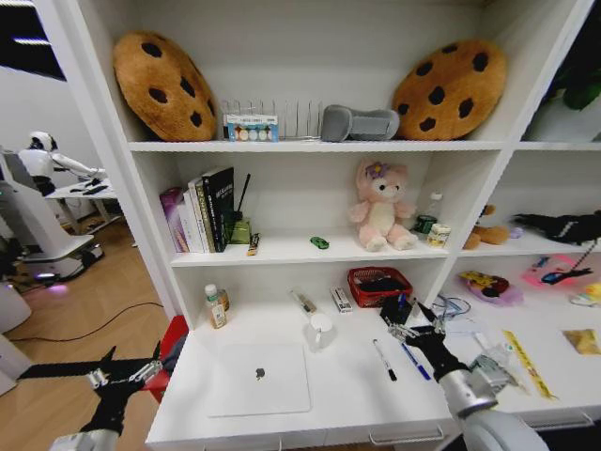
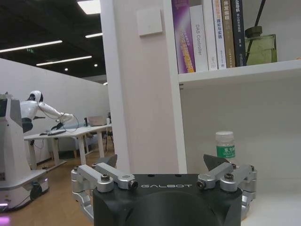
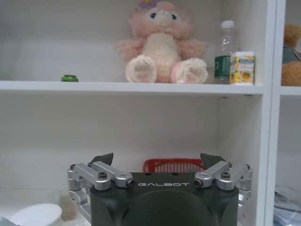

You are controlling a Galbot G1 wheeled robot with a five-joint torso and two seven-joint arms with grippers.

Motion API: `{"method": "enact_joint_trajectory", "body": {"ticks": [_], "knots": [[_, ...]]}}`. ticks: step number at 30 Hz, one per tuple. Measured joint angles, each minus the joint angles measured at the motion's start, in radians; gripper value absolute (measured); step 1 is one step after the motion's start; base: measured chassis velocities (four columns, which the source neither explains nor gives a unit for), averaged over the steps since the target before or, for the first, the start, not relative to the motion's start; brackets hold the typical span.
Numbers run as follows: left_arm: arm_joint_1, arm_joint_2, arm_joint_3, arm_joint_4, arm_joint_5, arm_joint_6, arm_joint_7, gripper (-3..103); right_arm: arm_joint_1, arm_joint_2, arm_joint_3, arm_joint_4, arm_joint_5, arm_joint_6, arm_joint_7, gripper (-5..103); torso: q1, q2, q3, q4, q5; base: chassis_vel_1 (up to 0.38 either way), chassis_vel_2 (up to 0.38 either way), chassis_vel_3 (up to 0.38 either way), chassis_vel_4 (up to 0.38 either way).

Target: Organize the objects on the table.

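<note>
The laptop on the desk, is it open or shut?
Shut. The laptop lies flat on the desk, lid down, its logo facing up; no screen or keys show.

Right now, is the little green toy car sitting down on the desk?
No, the green toy car sits up on the shelf beside the pink plush toy, above the desk.

Closed silver laptop [image 1: 259, 378] lies flat on the long white counter [image 1: 347, 399]; black pen [image 1: 384, 360] and blue pen [image 1: 414, 362] lie beside the right end effector [image 1: 406, 329].
</note>
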Motion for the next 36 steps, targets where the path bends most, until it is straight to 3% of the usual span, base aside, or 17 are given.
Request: {"method": "enact_joint_trajectory", "body": {"ticks": [8, 16, 26, 36], "knots": [[-0.004, -0.013, 0.020, 0.021, 0.014, -0.007, 0.000, 100, 0.006, 0.010, -0.003, -0.092, -0.017, 0.024, 0.004, 100, 0.000, 0.000, 0.000, 0.0001, -0.0001, 0.000, 0.000, 0.000, 0.000], [-0.004, 0.007, 0.024, 0.066, 0.012, -0.011, -0.001, 100, 0.045, 0.004, -0.081, -0.228, -0.039, 0.017, 0.032, 100, 0.000, 0.000, 0.000, 0.0001, 0.0001, 0.000, 0.000, 0.000, 0.000], [-0.014, 0.015, 0.038, 0.084, 0.011, -0.012, -0.001, 100, 0.121, -0.078, -0.165, -0.226, -0.004, -0.151, 0.092, 100, 0.000, 0.000, 0.000, 0.0000, 0.0000, 0.000, 0.000, 0.000, 0.000], [-0.008, 0.013, 0.032, 0.071, 0.011, -0.030, -0.003, 100, 0.165, -0.083, -0.203, -0.220, -0.003, -0.186, 0.114, 100, 0.000, 0.000, 0.000, 0.0000, 0.0000, 0.000, 0.000, 0.000, 0.000]]}}
